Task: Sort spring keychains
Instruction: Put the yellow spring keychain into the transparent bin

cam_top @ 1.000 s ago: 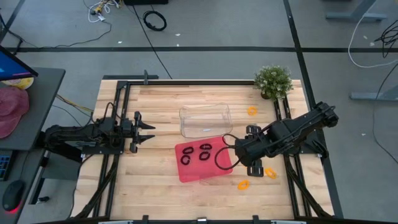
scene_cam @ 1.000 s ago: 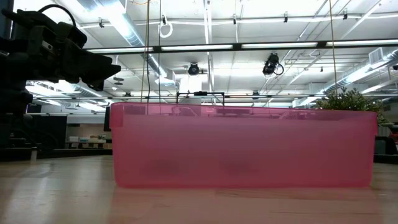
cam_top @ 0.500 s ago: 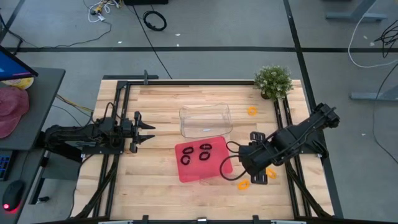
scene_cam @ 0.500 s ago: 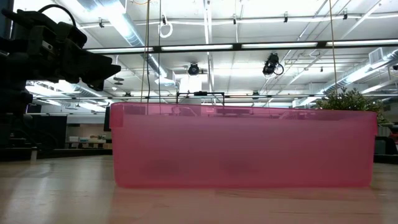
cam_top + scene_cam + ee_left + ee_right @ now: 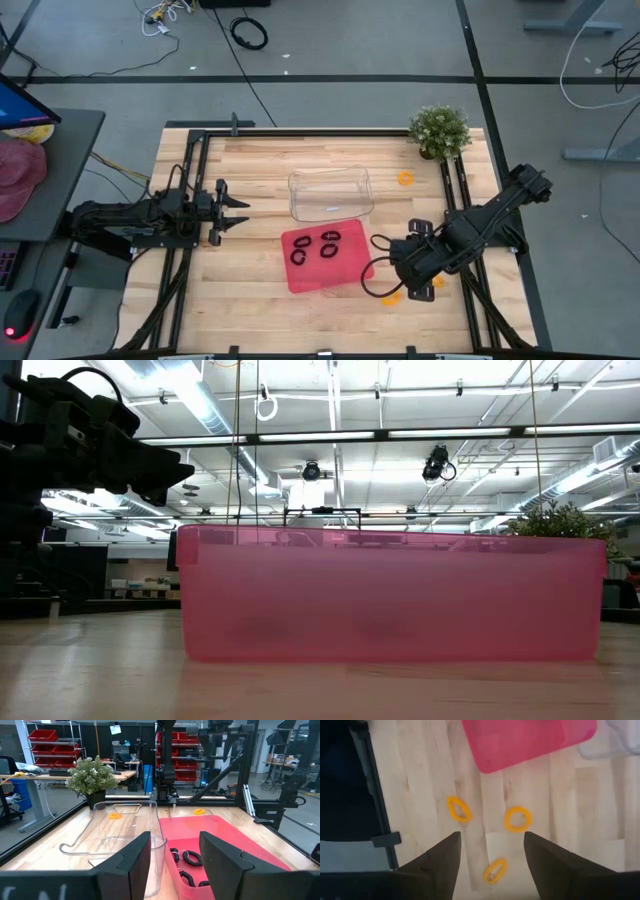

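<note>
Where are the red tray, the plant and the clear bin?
red tray point(image 5: 305, 276), high view, on its bare floor near a corner.
plant point(image 5: 440, 129), high view, on its leaves.
clear bin point(image 5: 330, 194), high view, on its see-through floor.

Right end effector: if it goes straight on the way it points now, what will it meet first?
Probably the orange keychain between its open fingers, lying on the wooden table; the right end effector points down at it. Depth is unclear.
</note>
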You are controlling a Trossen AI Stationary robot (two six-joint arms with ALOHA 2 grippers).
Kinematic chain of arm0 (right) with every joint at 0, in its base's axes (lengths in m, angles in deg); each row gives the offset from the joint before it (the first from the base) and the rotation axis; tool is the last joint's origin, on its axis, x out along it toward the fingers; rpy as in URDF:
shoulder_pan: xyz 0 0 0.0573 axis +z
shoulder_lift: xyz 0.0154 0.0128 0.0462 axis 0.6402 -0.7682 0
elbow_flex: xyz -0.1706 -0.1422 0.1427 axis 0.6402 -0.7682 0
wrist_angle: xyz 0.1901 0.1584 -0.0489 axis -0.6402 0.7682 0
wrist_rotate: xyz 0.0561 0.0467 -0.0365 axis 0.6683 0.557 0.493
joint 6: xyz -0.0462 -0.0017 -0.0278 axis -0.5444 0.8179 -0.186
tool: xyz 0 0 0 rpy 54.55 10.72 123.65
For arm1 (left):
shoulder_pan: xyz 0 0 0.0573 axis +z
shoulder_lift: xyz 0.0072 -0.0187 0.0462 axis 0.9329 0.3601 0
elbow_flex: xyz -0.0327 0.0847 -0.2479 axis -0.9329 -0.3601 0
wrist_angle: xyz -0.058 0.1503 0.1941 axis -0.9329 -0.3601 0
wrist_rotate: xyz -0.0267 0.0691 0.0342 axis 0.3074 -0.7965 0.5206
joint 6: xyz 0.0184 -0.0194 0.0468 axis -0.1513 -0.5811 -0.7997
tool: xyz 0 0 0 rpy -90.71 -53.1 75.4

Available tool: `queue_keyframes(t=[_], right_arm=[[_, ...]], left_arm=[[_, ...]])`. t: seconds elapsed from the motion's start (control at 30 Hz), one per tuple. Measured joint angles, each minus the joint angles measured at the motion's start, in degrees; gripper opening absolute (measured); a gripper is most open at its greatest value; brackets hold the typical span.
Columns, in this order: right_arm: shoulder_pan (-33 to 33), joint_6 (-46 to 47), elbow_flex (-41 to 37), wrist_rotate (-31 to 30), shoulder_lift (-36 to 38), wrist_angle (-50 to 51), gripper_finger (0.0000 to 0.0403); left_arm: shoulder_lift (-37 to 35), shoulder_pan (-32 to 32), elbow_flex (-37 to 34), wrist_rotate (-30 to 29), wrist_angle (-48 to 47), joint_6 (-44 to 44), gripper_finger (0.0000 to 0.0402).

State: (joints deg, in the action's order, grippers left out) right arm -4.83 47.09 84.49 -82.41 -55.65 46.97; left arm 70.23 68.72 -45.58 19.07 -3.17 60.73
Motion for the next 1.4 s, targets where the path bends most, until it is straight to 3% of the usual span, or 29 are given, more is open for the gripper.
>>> queue_keyframes(t=[0.47,1.17,1.4], right_arm=[[7.14,10.92,-11.06,1.29,4.91,-5.03,0.0222],[10.32,14.2,-11.57,-0.37,4.69,-8.86,0.0222],[10.96,13.27,-11.57,2.08,1.86,-9.71,0.0222]], left_arm=[[-0.01,0.01,0.0,0.0,0.01,0.0,0.0172],[0.0,0.01,-0.01,0.0,0.01,0.0,0.0172],[0.01,0.0,-0.01,0.0,0.01,0.0,0.0172]])
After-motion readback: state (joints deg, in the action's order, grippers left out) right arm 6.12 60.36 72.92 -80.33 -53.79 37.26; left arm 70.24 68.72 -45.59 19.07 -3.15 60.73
